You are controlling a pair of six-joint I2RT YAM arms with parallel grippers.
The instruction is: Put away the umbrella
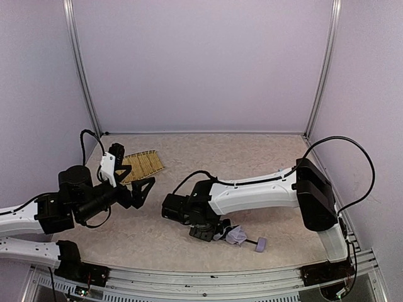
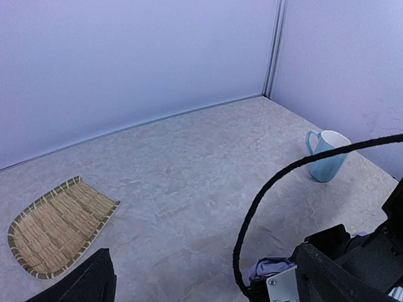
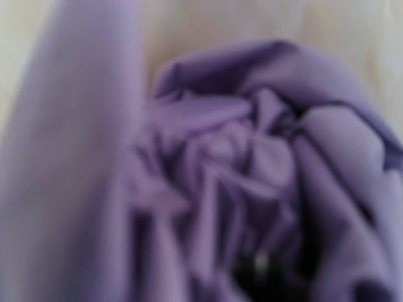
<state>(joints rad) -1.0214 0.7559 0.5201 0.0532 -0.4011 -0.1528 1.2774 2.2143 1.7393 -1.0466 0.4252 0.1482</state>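
The umbrella (image 1: 237,236) lies folded on the table near the front, its crumpled lilac canopy next to the small lilac handle (image 1: 260,244). My right gripper (image 1: 209,230) is down on the canopy's left end. The top view hides its jaws. In the right wrist view blurred lilac fabric (image 3: 239,176) fills the frame and no finger shows. A bit of the canopy (image 2: 272,267) also shows in the left wrist view, behind the right arm. My left gripper (image 1: 133,168) is open and empty, held above the table at the left, well away from the umbrella.
A woven straw tray (image 1: 146,165) lies at the back left, also in the left wrist view (image 2: 56,226). A light blue cup (image 2: 327,156) stands near the right wall. The right arm's black cable (image 2: 264,201) arches over the table. Walls enclose three sides.
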